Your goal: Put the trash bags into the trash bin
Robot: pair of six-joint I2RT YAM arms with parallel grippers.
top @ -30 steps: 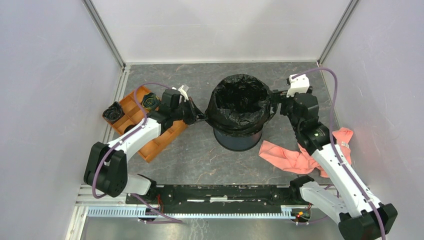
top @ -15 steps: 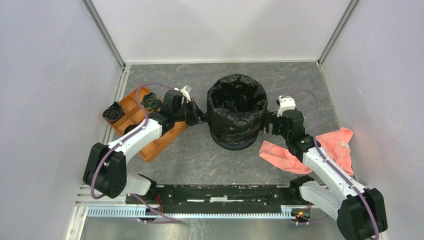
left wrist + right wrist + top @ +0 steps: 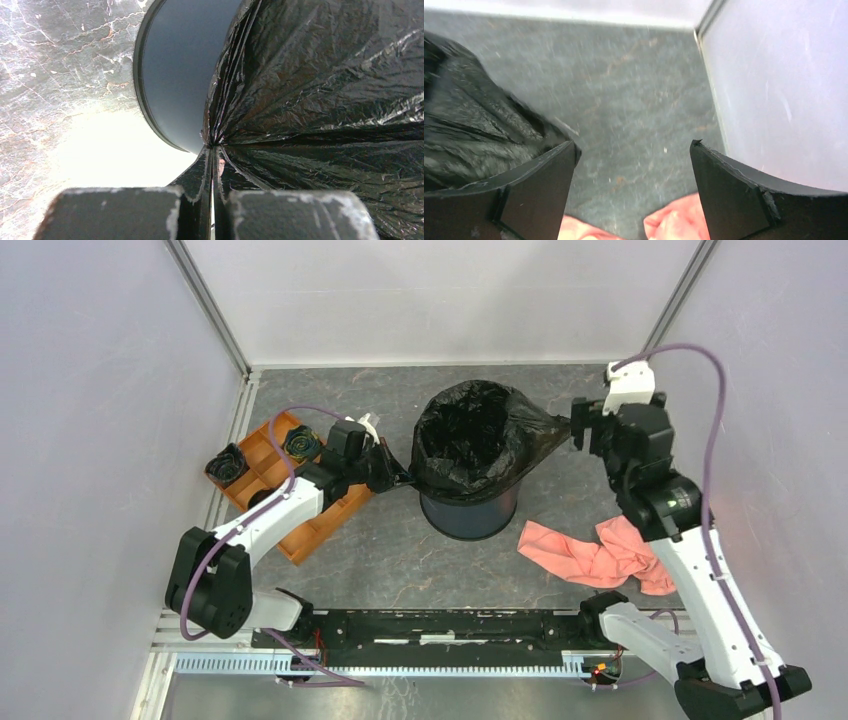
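Pulling harder on the trash bag (image 3: 470,435) could tip the trash bin (image 3: 470,518) or tear the thin film, judging by how the bag sits in the bin with its mouth drawn taut to both sides. The left end effector (image 3: 393,476) is clenched on a gathered pleat at the bag's left edge, just beside the bin wall. The right end effector (image 3: 578,426) is released, jaws wide with nothing between them. The bag's stretched right corner lies against the outside of one finger. The bin stands mid-desk (image 3: 400,550).

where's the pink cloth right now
Top view: the pink cloth lies on the right side of the table, just right of the trash bin, partly under the right arm.
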